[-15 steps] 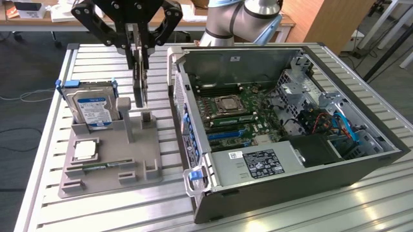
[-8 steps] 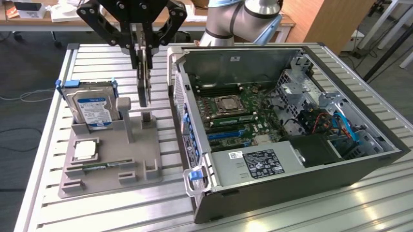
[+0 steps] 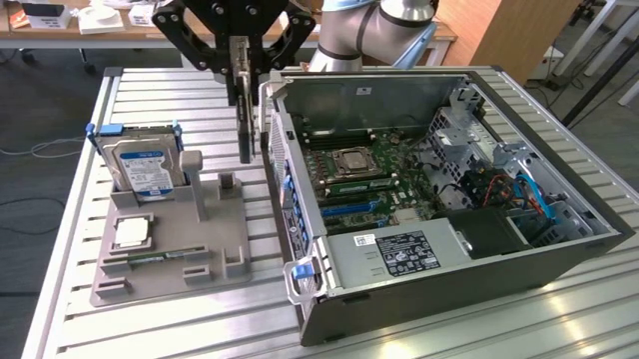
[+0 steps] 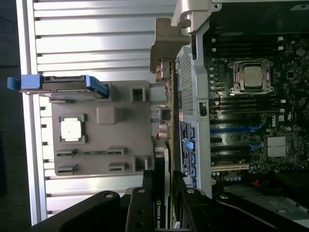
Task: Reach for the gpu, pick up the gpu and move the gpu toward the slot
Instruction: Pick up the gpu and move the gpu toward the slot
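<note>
The gpu [image 3: 244, 112], a thin flat card seen edge-on with a long silver metal end bracket, hangs upright in the upper middle of the exterior view, lifted clear of the grey moulded parts holder [image 3: 170, 239] and just beside the outer wall of the open black and silver computer case [image 3: 429, 284]. In the wrist view the gpu [image 4: 166, 116] runs as a narrow strip between the holder and the case wall, its silver bracket at the far end.

The black claw [image 3: 242, 56] is closed on the card's top edge, its fingers pressed against both faces; in the wrist view the claw [image 4: 161, 203] clamps the end of the card that carries a black label.

On the holder, at the exterior view's left, a silver hard drive with a blue label [image 3: 142, 172] stands upright in a blue bracket, and a small square silver CPU chip [image 3: 132, 233] lies flat nearer the lower left. Inside the case the green motherboard [image 3: 370, 187] lies exposed with its blue and black slots. Everything rests on a ribbed aluminium desk [image 3: 179, 90].
</note>
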Tool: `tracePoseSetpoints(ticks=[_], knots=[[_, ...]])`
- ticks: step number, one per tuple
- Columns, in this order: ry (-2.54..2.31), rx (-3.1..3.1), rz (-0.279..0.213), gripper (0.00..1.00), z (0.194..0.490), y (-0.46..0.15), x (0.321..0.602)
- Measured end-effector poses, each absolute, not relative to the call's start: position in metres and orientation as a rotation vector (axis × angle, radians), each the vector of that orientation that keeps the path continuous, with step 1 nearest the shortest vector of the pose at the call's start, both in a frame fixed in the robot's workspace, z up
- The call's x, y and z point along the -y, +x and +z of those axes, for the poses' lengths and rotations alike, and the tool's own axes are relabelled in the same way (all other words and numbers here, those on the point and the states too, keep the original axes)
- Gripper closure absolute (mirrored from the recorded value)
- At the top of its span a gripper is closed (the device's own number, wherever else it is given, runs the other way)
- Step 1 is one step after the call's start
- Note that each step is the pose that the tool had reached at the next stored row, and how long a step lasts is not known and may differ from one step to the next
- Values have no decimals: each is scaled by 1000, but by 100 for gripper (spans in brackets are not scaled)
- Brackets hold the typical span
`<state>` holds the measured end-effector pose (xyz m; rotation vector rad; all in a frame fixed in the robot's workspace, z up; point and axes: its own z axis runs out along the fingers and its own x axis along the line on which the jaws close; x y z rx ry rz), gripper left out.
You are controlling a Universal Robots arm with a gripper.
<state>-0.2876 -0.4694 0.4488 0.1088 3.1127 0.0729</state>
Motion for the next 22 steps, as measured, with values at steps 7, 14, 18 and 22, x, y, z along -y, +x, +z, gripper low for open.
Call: tracePoseSetpoints(ticks=[7,14,18,22], knots=[[109,-3114,74,73,449,-265,469],[109,-3116,75,73,449,-237,469],[109,-3117,76,73,449,-219,469],[109,-3119,77,73,449,-201,469]])
